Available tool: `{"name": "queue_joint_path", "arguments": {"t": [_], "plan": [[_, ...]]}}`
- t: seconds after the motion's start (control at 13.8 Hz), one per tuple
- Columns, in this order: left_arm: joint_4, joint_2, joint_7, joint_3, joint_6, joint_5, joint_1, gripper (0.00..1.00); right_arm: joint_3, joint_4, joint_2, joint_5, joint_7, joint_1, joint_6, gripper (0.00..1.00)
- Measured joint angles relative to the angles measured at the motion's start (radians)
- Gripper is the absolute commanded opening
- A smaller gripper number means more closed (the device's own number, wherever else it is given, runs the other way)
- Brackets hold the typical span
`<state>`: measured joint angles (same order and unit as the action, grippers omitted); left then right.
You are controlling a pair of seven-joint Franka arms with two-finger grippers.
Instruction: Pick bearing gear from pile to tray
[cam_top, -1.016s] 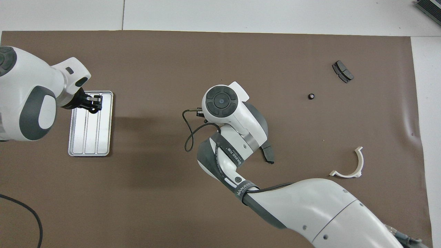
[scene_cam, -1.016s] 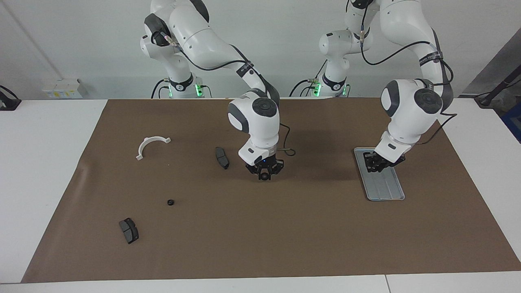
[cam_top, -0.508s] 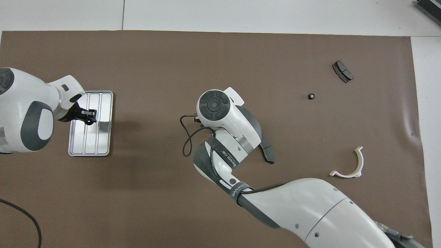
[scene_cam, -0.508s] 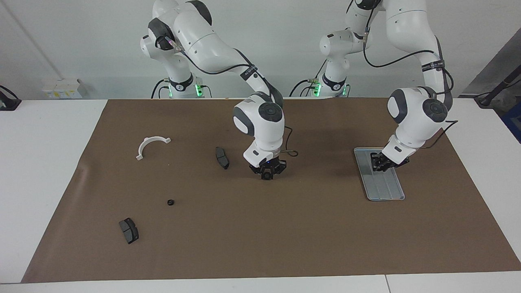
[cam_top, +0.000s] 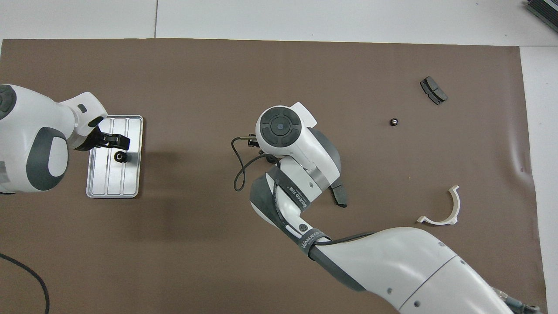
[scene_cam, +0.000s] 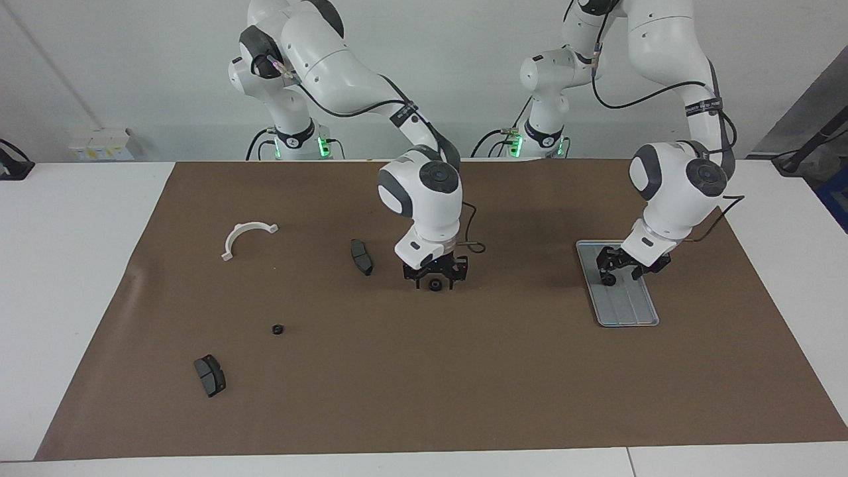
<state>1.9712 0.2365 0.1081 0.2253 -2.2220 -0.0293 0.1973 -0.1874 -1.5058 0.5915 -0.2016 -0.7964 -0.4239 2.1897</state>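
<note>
The silver tray (scene_cam: 629, 308) lies at the left arm's end of the mat (cam_top: 111, 183). One black gear (scene_cam: 608, 279) lies on the tray (cam_top: 118, 157). My left gripper (scene_cam: 628, 264) hangs open just above it (cam_top: 114, 140), apart from it. My right gripper (scene_cam: 435, 273) is low over the mat's middle, open, with a second gear (scene_cam: 434, 285) on the mat between its fingers. In the overhead view my wrist hides that gripper. A third gear (scene_cam: 278, 328) lies loose at the right arm's end (cam_top: 394, 122).
Two dark brake pads lie on the mat: one (scene_cam: 361, 256) beside my right gripper (cam_top: 338, 196), one (scene_cam: 209, 375) farther from the robots (cam_top: 433, 90). A white half-ring bracket (scene_cam: 246, 237) lies nearer the robots (cam_top: 441, 210). A cable (cam_top: 237, 174) loops by my right wrist.
My left gripper opened and lowered a little, leaving its gear on the tray. My right gripper opened around its gear, which now rests on the mat.
</note>
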Motion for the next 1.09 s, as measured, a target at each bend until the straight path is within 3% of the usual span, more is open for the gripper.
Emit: {"name": "queue_joint_path", "arguments": {"t": [0.36,0.65,0.94,1.09], "plan": [[-0.068,-0.001,-0.233,0.014,-0.001,0.005,-0.135,0.80,0.003,-0.047,-0.098,-0.001,0.157,0.215,-0.001,1.00],[-0.089,-0.001,-0.399,0.015,-0.003,0.005,-0.241,0.80,0.002,-0.087,-0.101,-0.001,0.317,0.358,0.004,1.00],[-0.094,0.000,-0.537,0.015,-0.006,0.005,-0.340,0.79,0.001,-0.179,-0.111,-0.001,0.422,0.442,0.087,1.00],[-0.093,0.003,-0.629,0.015,-0.014,0.004,-0.414,0.77,0.001,-0.222,-0.121,-0.001,0.448,0.465,0.103,0.86]]}}
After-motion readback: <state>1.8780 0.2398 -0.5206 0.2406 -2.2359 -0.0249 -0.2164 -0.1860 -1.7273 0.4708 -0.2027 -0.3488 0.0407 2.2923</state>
